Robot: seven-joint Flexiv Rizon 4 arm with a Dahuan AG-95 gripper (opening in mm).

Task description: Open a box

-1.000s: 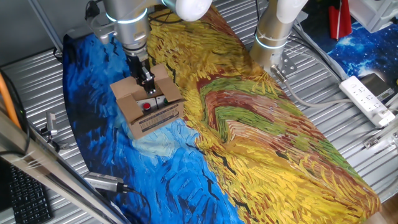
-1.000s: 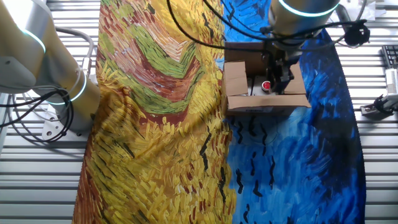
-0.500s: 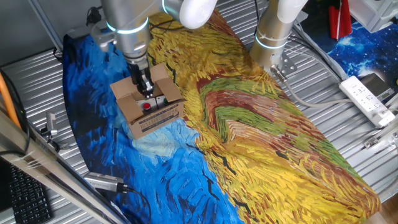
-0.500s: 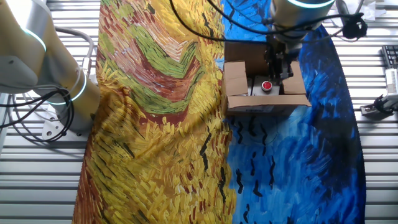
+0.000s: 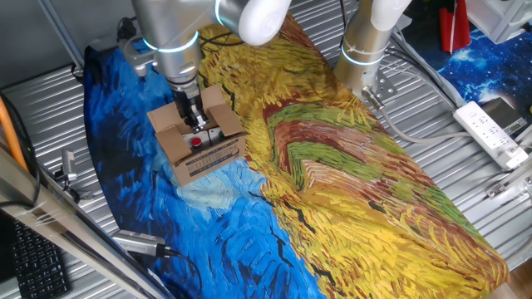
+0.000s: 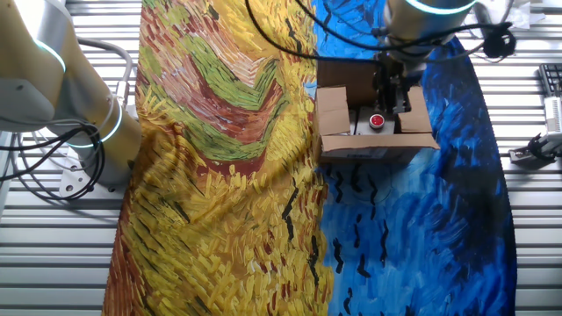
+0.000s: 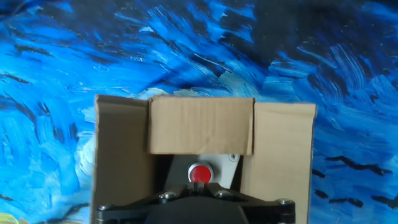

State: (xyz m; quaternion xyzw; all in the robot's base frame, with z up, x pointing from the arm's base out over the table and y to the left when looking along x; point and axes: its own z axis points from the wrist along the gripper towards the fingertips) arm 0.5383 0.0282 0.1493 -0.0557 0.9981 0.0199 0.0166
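One brown box (image 5: 198, 143) sits on the blue part of the painted cloth (image 5: 349, 191) that covers the surface, near the seam with the yellow; its top flaps stand open, and a white barcode label shows on one side. Inside lies something with a red button (image 7: 199, 174); the gripper (image 6: 392, 95) hangs over the opening, its fingers together.
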